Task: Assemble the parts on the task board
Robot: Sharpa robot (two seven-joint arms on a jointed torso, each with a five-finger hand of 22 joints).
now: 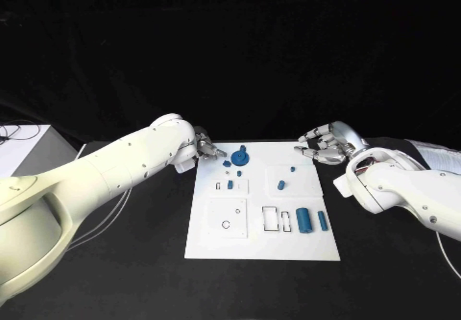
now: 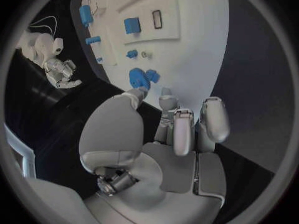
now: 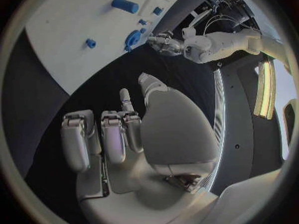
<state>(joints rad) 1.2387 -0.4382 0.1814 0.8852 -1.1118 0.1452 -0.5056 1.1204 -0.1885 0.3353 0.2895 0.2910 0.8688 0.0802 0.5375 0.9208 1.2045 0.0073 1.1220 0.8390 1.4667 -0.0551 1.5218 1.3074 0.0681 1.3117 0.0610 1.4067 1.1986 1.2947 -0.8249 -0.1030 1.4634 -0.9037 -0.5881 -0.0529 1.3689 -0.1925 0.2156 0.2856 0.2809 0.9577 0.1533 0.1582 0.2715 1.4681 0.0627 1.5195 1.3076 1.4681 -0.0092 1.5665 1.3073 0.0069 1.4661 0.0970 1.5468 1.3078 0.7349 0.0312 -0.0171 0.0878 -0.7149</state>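
The white task board (image 1: 264,237) lies in the middle of the black table. A round blue gear-like part (image 1: 239,158) sits near its far edge, with small blue pieces (image 1: 280,184) scattered below it. Two blue cylinders (image 1: 304,220) lie at the near right. My left hand (image 1: 206,148) hovers at the board's far left corner, fingers loosely bent and holding nothing. In the left wrist view that hand (image 2: 171,134) has its thumb tip just short of the round part (image 2: 138,77). My right hand (image 1: 323,145) hangs off the far right corner, loosely bent and empty, as the right wrist view (image 3: 121,139) confirms.
A white box (image 1: 24,150) with cables stands at the table's left edge. Papers (image 1: 437,157) lie at the far right. Outlined recesses (image 1: 228,217) mark the board's near half. Bare black table surrounds the board on all sides but the far one.
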